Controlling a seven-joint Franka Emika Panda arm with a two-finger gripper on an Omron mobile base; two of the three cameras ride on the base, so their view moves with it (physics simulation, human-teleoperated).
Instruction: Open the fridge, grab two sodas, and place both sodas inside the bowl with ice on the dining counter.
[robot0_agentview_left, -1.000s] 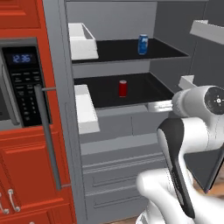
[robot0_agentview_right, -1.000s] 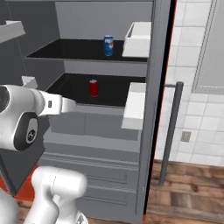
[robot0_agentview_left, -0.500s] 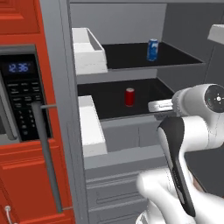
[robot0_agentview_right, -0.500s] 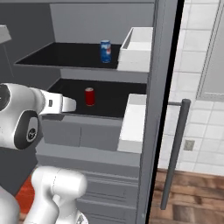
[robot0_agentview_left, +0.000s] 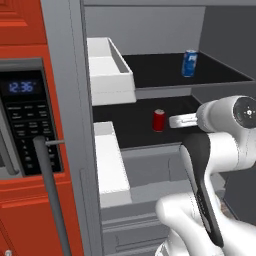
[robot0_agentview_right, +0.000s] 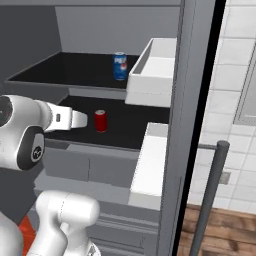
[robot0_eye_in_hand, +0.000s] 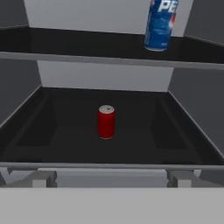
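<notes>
So the fridge (robot0_agentview_left: 150, 60) is already standing open and the hand (robot0_eye_in_hand: 109, 178) is parked right at the front edge of the lower black shelf (robot0_eye_in_hand: 65, 144), fingers spread wide with nothing between them. The red soda can (robot0_eye_in_hand: 106, 121) sits straight ahead of the hand, pretty much dead center between the two fingertips, a bit further back on that same shelf and clearly not touching anything. It's upright, silver top up, so its long axis runs vertical and the fingers would close on its sides. The blue soda can (robot0_eye_in_hand: 160, 24) is on the shelf above, up and off to the right of the hand, further away. My guess is red goes first: just push straight in until the can is between the fingers.
</notes>
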